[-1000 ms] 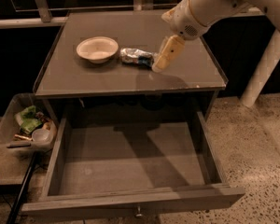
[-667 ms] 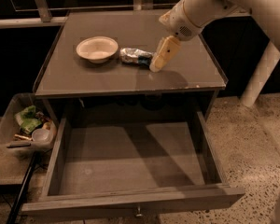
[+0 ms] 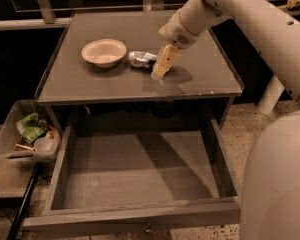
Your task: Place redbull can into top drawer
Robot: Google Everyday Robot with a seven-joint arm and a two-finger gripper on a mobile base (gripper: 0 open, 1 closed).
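The redbull can (image 3: pixel 142 59), slim, silver with blue patches, lies on its side on the cabinet top (image 3: pixel 90 86), just right of the white bowl. My gripper (image 3: pixel 160 70) hangs from the white arm right next to the can's right end, low over the cabinet top. The top drawer (image 3: pixel 140 171) is pulled out wide below the cabinet top. It is a shallow grey box with nothing in it, and a small knob (image 3: pixel 148 229) shows on its front panel.
A white bowl (image 3: pixel 104 52) stands left of the can. A clear plastic bin of clutter (image 3: pixel 27 136) sits on the floor at the left of the drawer. My robot body (image 3: pixel 277 184) fills the lower right. A dark rod (image 3: pixel 22 204) leans at lower left.
My arm and gripper have shifted a little to the left, closer to the can's right end. The can, the bowl and the drawer have not moved.
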